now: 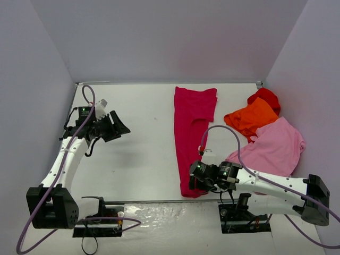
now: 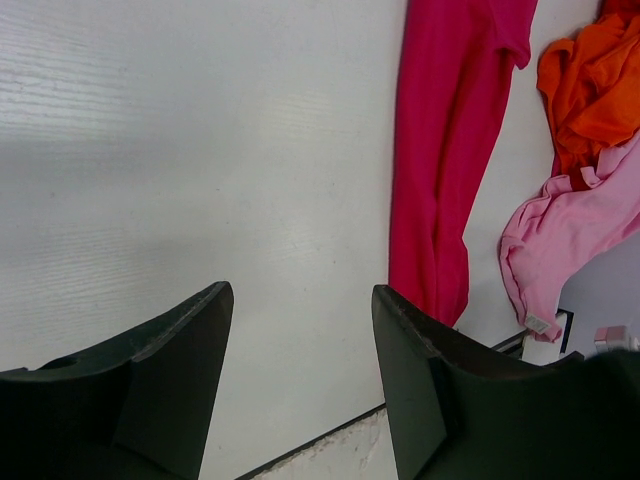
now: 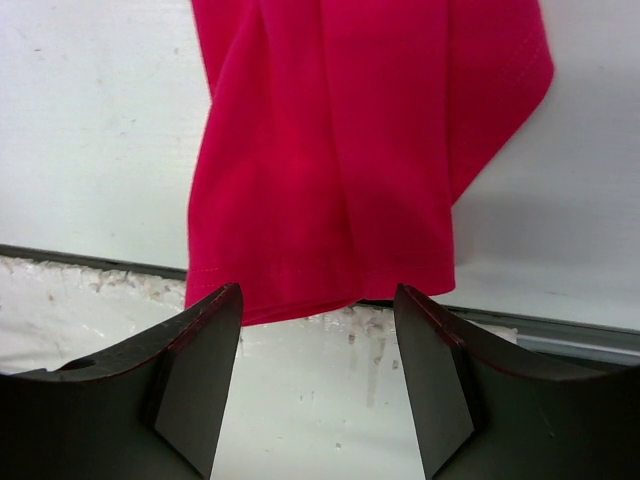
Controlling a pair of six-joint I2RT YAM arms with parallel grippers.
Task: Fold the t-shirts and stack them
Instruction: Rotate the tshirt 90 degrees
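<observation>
A: We see the crimson t-shirt [image 1: 192, 133] laid out as a long narrow strip in the middle of the white surface [image 1: 138, 159]. It runs from the far side right down to the near edge.

B: And the right pincer [image 3: 315, 290] sits low at that near end. From the wrist view we see its jaws well apart, with the hem lying just beyond the tips and nothing between them.

A: So it grips nothing. We note the hem reaches the dark strip at the surface's edge.

B: Over to the left pincer [image 2: 300, 290]. It hangs above bare surface, well apart from the shirt, jaws parted and empty.

A: On the far right we have the heap. The red t-shirt [image 1: 265, 97] lies furthest back, with the orange t-shirt [image 1: 251, 118] crumpled against it, touching.

B: And the light pink t-shirt [image 1: 276, 147] spreads nearest us, its edge over the orange one. The right arm stretches past just beside it.

A: One sleeve of the crimson one shows at the far end, turned to the right.
</observation>
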